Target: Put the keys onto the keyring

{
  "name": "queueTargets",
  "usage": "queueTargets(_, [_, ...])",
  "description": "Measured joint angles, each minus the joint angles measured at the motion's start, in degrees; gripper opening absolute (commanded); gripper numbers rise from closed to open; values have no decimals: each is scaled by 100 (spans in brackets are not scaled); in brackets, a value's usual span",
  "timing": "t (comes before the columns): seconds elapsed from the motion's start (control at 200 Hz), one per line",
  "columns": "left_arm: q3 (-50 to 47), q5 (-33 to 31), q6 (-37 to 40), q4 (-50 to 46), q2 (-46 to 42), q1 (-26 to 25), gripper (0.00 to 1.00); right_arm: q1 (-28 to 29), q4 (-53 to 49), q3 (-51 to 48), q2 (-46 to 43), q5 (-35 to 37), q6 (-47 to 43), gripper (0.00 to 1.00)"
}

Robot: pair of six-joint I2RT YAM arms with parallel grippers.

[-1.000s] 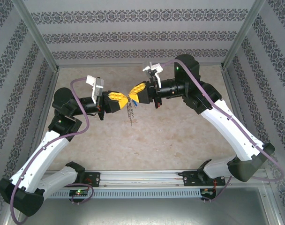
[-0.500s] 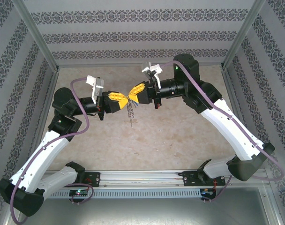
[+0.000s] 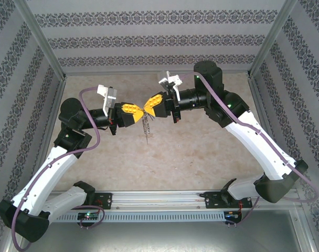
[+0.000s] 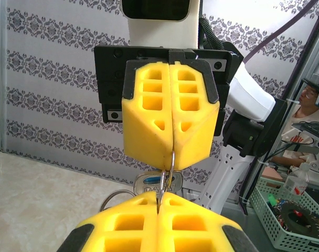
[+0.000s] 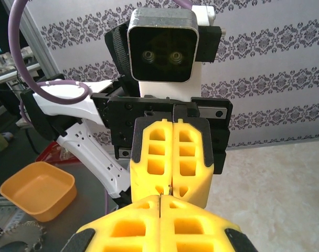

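Left fingers (image 3: 130, 111) and right fingers (image 3: 157, 103) clamp shut, tip to tip, on the keyring (image 3: 146, 128), by its thin wire. Tiny key (image 4: 158, 185) between them looks light, slippery: pinch its silver head.

Open desk (image 3: 191, 152) near and at both sides, left tool (image 3: 141, 111) and right tool (image 3: 148, 108) tip to tip above centre, keyring (image 3: 146, 127) dangling beneath, patterned walls (image 3: 159, 37) left, right, far.

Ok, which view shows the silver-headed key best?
Left wrist: the key hangs close up, silver head facing the camera, below the right gripper's fingers. Top external gives a tiny grey speck; in right wrist it's hidden behind fingers.
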Motion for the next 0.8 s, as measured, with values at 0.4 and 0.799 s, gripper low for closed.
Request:
queueTargets(0.4, [-2,-4,-264,267,57,-31,0,26,-66,-127,-199,245,-385,0])
queueTargets(0.799, [-4,-269,-481,678,131,-37,0,39,-81,-619,-570,610,-546,26])
